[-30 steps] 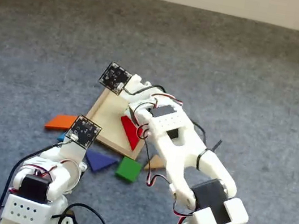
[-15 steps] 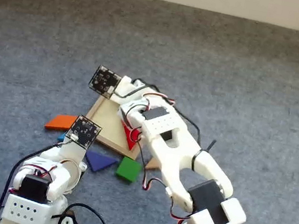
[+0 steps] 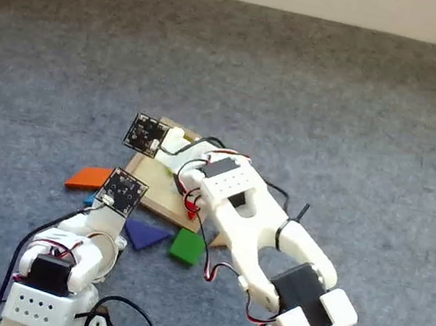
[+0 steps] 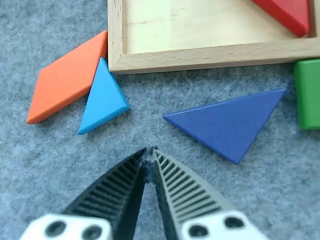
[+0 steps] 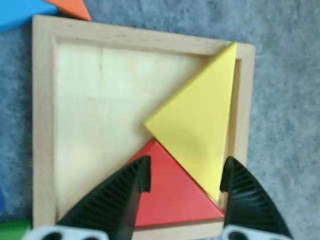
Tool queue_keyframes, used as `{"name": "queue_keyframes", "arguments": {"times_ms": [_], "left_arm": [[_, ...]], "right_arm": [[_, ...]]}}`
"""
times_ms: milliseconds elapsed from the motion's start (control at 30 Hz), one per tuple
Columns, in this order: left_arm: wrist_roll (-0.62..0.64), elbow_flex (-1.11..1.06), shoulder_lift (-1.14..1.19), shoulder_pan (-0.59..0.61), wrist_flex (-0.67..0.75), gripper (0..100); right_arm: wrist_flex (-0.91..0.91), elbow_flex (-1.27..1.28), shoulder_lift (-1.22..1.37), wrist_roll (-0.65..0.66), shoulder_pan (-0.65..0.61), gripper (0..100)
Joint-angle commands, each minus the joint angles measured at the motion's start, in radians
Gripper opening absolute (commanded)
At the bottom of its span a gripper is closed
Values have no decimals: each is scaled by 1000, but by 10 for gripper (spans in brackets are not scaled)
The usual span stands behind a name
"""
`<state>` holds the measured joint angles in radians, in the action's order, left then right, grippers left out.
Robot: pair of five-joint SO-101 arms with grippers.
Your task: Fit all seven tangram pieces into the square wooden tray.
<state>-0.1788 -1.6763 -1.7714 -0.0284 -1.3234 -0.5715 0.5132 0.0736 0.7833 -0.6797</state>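
Observation:
The square wooden tray (image 5: 42,125) holds a yellow triangle (image 5: 200,120) and a red triangle (image 5: 170,195). One tip of the yellow triangle rests on the tray's rim. My right gripper (image 5: 185,175) hangs open above the two triangles, holding nothing. On the carpet beside the tray (image 4: 200,55) lie an orange parallelogram (image 4: 67,75), a light blue triangle (image 4: 102,97), a dark blue triangle (image 4: 230,122) and a green square (image 4: 307,92). Over the carpet, my left gripper (image 4: 150,150) is shut and empty, a short way from the two blue triangles.
In the high view the right arm covers much of the tray (image 3: 155,186). The orange parallelogram (image 3: 88,177), dark blue triangle (image 3: 146,235) and green square (image 3: 187,246) lie along its near side. Grey carpet spreads open beyond the tray.
The right arm has shifted a little over the tray, and in the high view it now covers the red triangle. The left arm has kept still.

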Motion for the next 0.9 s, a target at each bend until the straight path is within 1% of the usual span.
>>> {"name": "queue_keyframes", "arguments": {"times_ms": [0,67,133,233,300,333,400,500,633,700,867], "left_arm": [[5,-19,-50,5,-2,6],[5,-19,-50,5,-2,6],[5,-19,-50,5,-2,6],[5,-19,-50,5,-2,6],[5,-19,-50,5,-2,6],[5,-19,-50,5,-2,6],[5,-19,-50,5,-2,6],[5,-19,-50,5,-2,6],[5,-19,-50,5,-2,6],[5,-19,-50,5,-2,6],[5,-19,-50,5,-2,6]], "right_arm": [[-8,-12,-133,6,-10,224],[-8,-8,-170,-20,-8,224],[-7,-10,-176,-118,-5,202],[7,-19,-174,-236,-4,97],[74,-12,-174,-288,-4,21],[111,-7,-171,-310,-4,0],[163,8,-142,-354,-4,12],[243,19,-54,-379,-2,6],[349,19,79,-377,-2,6],[351,19,113,-376,1,6],[285,19,120,-373,65,6]]}}
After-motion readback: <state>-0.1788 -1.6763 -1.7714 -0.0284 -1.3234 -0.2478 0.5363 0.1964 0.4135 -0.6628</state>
